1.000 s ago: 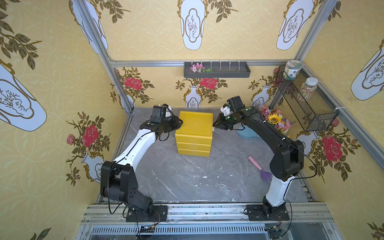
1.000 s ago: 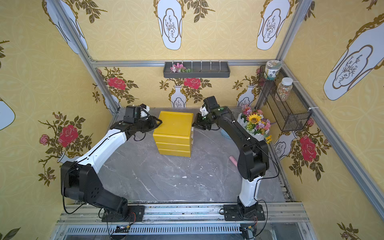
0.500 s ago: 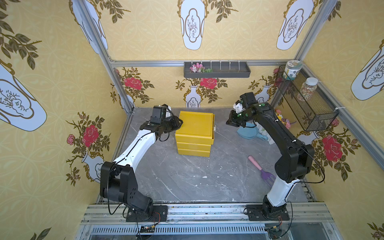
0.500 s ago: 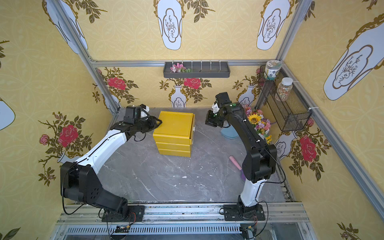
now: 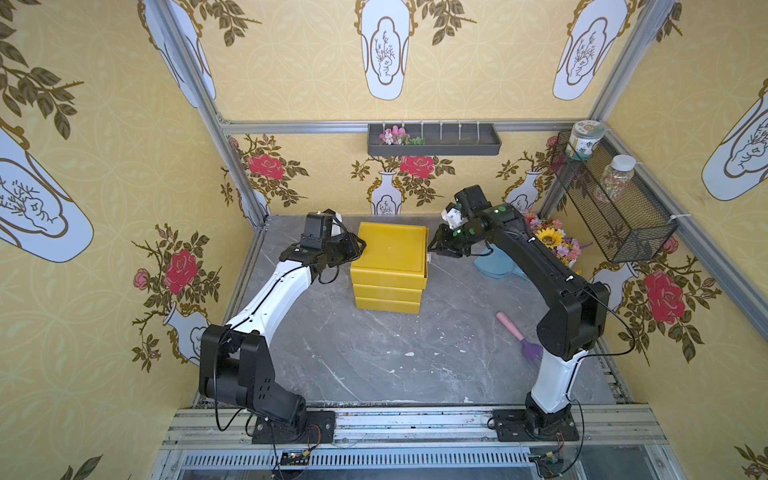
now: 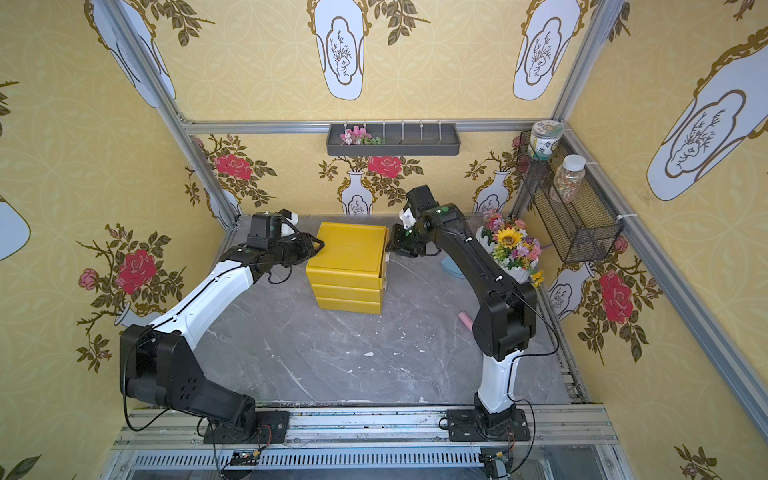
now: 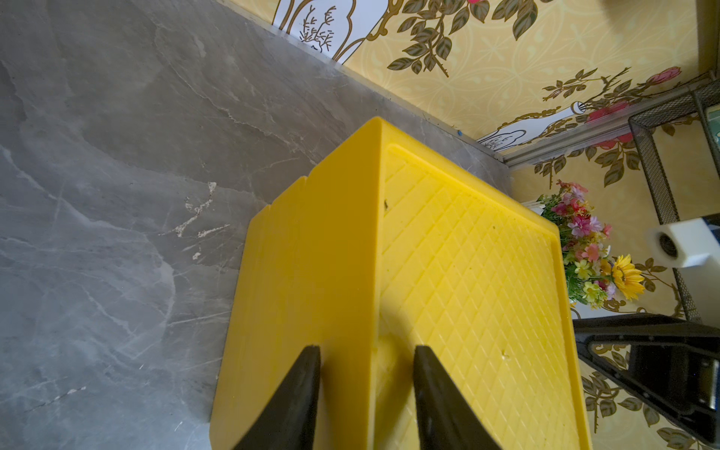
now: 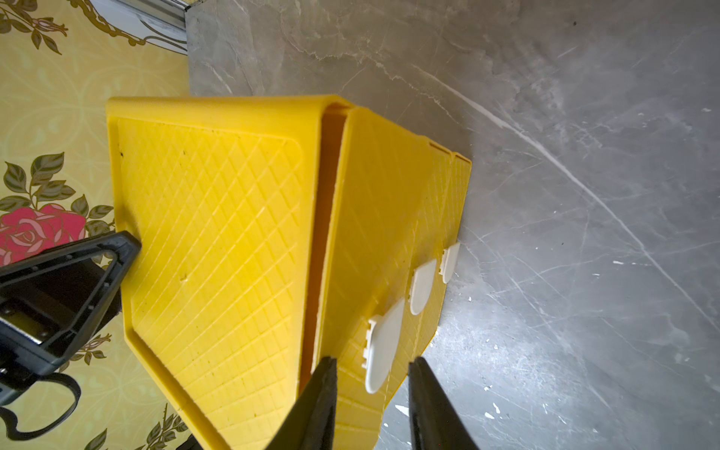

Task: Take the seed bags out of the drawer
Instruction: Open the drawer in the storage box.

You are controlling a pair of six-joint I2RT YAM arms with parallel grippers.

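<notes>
The yellow chest (image 5: pixel 390 266) (image 6: pixel 345 262) stands mid-table with its white pull tabs facing right. Its top drawer (image 8: pixel 374 218) is out by a narrow gap. My left gripper (image 5: pixel 359 247) (image 7: pixel 366 350) is shut on the chest's upper left rim, one finger on the side wall and one on the top. My right gripper (image 5: pixel 432 249) (image 8: pixel 370 362) is open at the drawer front. The top pull tab (image 8: pixel 383 346) lies between its fingers without touching them. The seed bags are hidden.
A flower pot (image 5: pixel 552 245) and a blue scoop (image 5: pixel 494 266) sit right of the chest, behind my right arm. A pink-handled purple garden fork (image 5: pixel 517 336) lies front right. A wire basket with jars (image 5: pixel 615 203) and a grey shelf (image 5: pixel 434 139) hang on the walls.
My right gripper swung away to the right of the chest, then came back to the drawer front with its jaws wider apart. The left gripper has stayed on the chest's rim.
</notes>
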